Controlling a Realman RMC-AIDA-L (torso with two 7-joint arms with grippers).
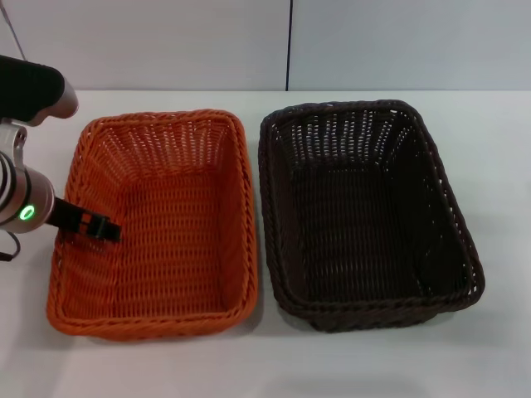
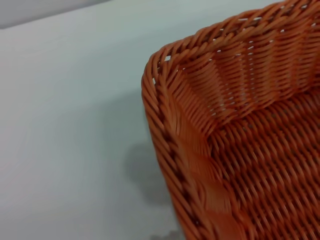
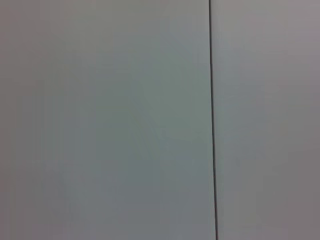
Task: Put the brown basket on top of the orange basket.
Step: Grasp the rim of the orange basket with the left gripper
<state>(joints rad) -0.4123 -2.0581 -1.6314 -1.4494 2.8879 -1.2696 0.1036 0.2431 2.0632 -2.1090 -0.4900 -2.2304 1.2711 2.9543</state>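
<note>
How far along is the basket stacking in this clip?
Nothing is done yet: the brown basket sits on the table beside the orange basket, both empty. In hand: the left claw is over the orange basket's left rim, gripping nothing. The right arm is out of view. Left: grasp the orange basket, lift it and set it on the brown one.

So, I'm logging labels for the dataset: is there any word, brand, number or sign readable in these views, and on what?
None: no readable text in any view.
Orange basket: plain weave, no label.
Brown basket: plain weave, no label.
Left arm: only a green ring light, no lettering.
Left gripper: orange marks on its black body, too small to read.
Right wrist view: a blank wall with a dark seam.
</note>
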